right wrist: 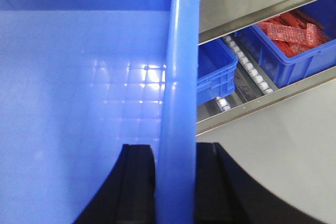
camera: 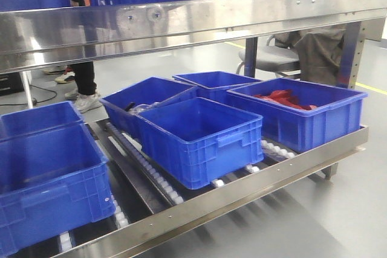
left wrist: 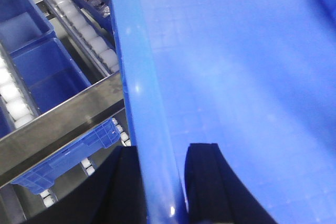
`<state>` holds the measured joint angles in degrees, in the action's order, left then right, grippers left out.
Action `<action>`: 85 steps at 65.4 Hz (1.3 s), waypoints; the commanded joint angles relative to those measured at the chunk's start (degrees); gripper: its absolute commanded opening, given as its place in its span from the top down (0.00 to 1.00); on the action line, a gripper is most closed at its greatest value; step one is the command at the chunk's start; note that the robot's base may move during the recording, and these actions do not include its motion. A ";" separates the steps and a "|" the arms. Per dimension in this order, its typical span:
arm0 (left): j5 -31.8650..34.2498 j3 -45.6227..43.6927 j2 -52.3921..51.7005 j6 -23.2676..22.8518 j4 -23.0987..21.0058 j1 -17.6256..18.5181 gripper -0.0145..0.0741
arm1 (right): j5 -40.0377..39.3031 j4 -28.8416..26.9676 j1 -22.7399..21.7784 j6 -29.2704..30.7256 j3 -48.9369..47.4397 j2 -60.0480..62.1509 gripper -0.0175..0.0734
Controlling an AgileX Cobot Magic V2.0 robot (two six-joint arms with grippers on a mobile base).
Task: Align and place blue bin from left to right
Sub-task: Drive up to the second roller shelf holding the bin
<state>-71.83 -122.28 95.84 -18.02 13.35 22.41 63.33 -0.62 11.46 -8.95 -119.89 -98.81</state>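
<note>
A warehouse or factory floor: steel roller rack [camera: 242,188] holding plastic crates [camera: 199,143] (yellow floor line [camera: 370,87] behind).

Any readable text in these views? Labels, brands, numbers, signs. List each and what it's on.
No readable text in any view.
blue bin: plain rim and floor, no label or moulded lettering visible.
red items in the right-hand shelf bin: may carry print, too blurred to read.
steel rack rail: only screw heads, no markings.
</note>
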 commanded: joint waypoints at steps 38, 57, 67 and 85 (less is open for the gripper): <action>2.86 -0.87 -1.23 1.27 0.47 0.15 0.85 | -9.88 2.39 -0.38 1.08 -0.67 1.09 0.88; 2.86 -0.87 -1.23 1.27 0.47 0.15 0.85 | -9.88 2.39 -0.38 1.08 -0.67 1.09 0.88; 2.86 -0.87 -1.23 1.27 0.47 0.15 0.85 | -9.88 2.39 -0.38 1.08 -0.67 1.09 0.88; 2.86 -0.87 -1.23 1.27 0.47 0.15 0.85 | -9.88 2.39 -0.38 1.08 -0.67 1.09 0.88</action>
<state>-72.06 -122.28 95.84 -18.15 13.27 22.41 62.78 -0.62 11.46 -9.07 -119.78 -98.81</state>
